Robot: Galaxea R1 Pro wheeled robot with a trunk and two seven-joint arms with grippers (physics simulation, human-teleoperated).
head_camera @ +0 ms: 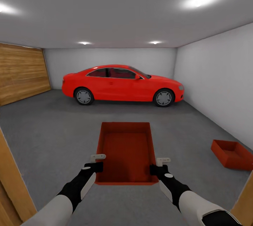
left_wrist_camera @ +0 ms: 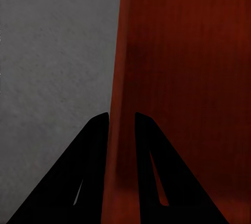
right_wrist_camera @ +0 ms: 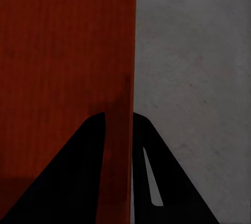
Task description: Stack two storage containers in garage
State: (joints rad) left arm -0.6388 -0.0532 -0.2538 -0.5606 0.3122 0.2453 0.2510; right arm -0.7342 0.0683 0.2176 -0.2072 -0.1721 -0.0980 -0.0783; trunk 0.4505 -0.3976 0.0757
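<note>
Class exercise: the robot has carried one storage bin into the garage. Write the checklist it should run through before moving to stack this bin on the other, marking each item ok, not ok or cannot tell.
1. Left gripper jaws astride the carried orange-red bin's side wall: ok.
2. Right gripper jaws astride the opposite wall: ok.
3. Carried bin held level: ok, its rim looks even in the head view.
4. Second bin set down on the concrete floor: ok, ahead to the right near the wall.
5. Second bin empty enough to take the other: ok, it looks empty in the head view.
6. Red car well away from the route: ok.
</note>
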